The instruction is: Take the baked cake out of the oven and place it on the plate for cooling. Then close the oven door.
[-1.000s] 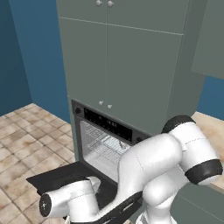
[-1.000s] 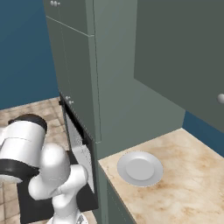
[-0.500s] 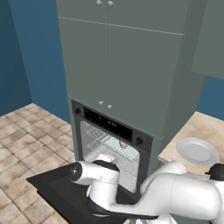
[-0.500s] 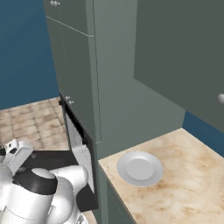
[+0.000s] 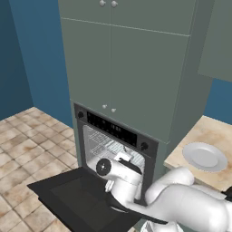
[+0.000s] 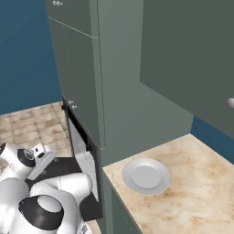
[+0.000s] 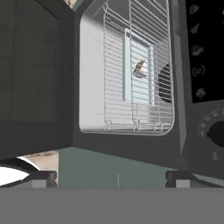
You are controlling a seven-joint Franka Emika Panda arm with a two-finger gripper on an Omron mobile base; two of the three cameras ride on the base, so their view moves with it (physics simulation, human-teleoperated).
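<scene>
Now the tiny white-and-brown cake wedge [image 7: 140, 68] on the black oven's [image 7: 131, 74] wire rack is being approached, fingers [image 7: 177, 177] spread wide and empty, a reach inward being needed.

My camera is rolled sideways, so the oven [image 7: 127, 74] appears turned on its side. Its cavity gapes open ahead of me, wire racks [image 7: 118, 65] running across it. Deep inside the oven, on a pale rectangular tray [image 7: 138, 72] that lies against a rack, sits the baked cake [image 7: 140, 68], tiny and hard to make out. The oven door [image 7: 30, 74] stands swung wide at the oven's left edge. The control strip [image 7: 203, 65] borders the oven's right edge, a knob [image 7: 217, 131] near its lower end. My two fingertips [image 7: 43, 178] stand wide apart below the oven, gripping nothing.
</scene>
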